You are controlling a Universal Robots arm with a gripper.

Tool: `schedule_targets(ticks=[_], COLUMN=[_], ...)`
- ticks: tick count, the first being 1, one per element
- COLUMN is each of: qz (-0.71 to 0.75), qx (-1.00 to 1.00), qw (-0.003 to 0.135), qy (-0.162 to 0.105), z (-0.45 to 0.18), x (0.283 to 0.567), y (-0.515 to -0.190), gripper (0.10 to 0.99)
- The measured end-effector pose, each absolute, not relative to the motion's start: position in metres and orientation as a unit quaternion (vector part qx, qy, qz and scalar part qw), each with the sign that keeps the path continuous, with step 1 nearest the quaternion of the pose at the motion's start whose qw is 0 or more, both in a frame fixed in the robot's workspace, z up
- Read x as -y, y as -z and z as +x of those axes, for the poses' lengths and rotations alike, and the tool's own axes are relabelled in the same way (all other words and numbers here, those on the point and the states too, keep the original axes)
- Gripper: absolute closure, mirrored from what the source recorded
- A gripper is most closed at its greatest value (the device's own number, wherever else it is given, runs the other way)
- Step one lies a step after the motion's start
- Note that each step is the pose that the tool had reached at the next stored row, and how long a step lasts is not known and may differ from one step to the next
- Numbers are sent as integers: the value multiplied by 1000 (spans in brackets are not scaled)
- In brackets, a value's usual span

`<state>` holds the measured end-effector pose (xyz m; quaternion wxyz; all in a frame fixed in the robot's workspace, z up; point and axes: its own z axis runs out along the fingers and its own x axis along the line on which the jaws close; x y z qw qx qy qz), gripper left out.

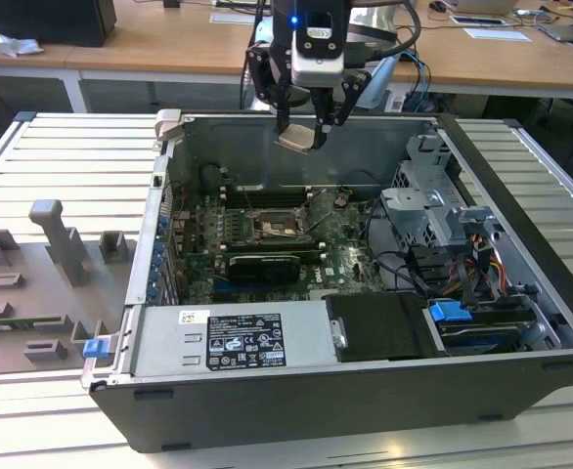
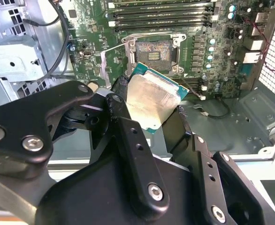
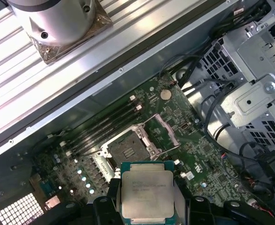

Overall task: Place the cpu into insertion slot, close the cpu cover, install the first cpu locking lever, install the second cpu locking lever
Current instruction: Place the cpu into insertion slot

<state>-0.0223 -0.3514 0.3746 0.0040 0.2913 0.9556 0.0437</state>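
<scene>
The exterior view shows the gripper high above the open computer case on the bench. In the second wrist view the fingers clamp opposite edges of the cpu, which is held between them, well apart from the uncovered insertion slot.

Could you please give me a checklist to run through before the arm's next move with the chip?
1. Grip: ok. The thin square silvery-grey cpu sits between the fingers of the black gripper.
2. The square, dark-centred, silver-rimmed insertion slot is empty: ok.
3. The dull-silver frame-shaped cpu cover stands open, off the slot: ok.
4. The cpu is down at the slot: not ok. In the exterior view it hangs well above the green circuit board.
5. The cpu's corners match the slot: cannot tell.
</scene>
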Motion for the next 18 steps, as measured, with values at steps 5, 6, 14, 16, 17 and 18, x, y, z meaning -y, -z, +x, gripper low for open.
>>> schedule_targets(ticks=[5, 6, 14, 16, 17, 18], qz=[303, 306, 330, 347, 352, 356], qx=[-952, -951, -943, -937, -935, -934], qw=[5, 5, 5, 6, 6, 6], qy=[-44, -44, -43, -43, -43, -43], z=[-22, -22, -22, -22, -22, -22], x=[351, 351, 351, 351, 351, 351], y=[-374, -374, -373, -372, -372, -371], gripper=[545, 545, 545, 545, 545, 545])
